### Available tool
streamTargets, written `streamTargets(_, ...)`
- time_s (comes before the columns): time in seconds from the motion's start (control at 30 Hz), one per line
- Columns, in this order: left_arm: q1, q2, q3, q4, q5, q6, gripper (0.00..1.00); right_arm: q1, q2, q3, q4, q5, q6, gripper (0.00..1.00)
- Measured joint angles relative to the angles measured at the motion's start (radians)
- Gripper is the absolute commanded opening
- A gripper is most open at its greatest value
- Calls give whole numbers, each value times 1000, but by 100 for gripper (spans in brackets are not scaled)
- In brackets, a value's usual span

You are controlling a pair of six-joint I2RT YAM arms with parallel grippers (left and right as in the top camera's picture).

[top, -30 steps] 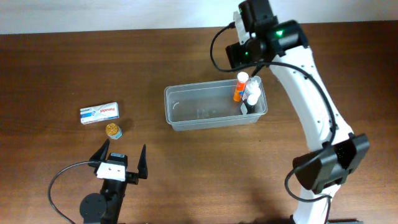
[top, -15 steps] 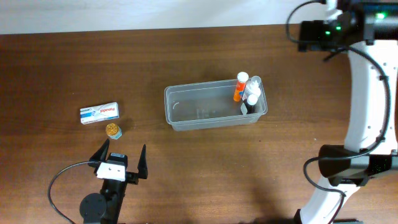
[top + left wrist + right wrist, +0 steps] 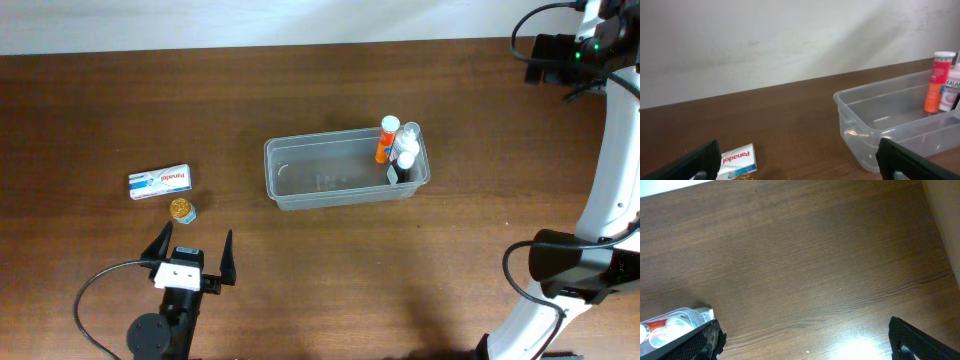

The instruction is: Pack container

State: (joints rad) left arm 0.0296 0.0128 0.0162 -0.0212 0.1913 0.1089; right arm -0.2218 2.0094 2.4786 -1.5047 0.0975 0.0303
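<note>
The clear plastic container [image 3: 318, 178] stands mid-table. An orange bottle [image 3: 384, 141] and white bottles [image 3: 405, 152] stand upright in its right end. A white Panadol box [image 3: 160, 181] and a small gold-lidded jar [image 3: 182, 210] lie on the table to the left. My left gripper [image 3: 192, 257] is open and empty, just in front of the jar. The left wrist view shows the container [image 3: 875, 117], orange bottle [image 3: 935, 82] and box [image 3: 737, 159]. My right gripper [image 3: 810, 345] is open and empty, over bare table at the far right back [image 3: 556, 52].
A pale wall runs along the table's back edge. In the right wrist view the container's corner [image 3: 670, 322] with its bottles shows at the lower left, and the table's right edge [image 3: 940, 225] at the upper right.
My right arm has swung from above the container's right end away to the far right back corner. The bottles stay in the container. The left arm has not moved.
</note>
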Motion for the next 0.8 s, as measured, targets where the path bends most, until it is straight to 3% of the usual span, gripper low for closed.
streamTargets(0.2,0,0,0,30,-40,0,100,0,0,0,0,0,0,98)
streamTargets(0.43,3,2,35,-2,92,-6,100,0,0,0,0,0,0,98)
streamTargets(0.57,25,85,195,-139,87,1,100,0,0,0,-1,0,0,98)
streamTargets(0.8,103,522,633,-393,79,8,100,0,0,0,-4,0,0,98)
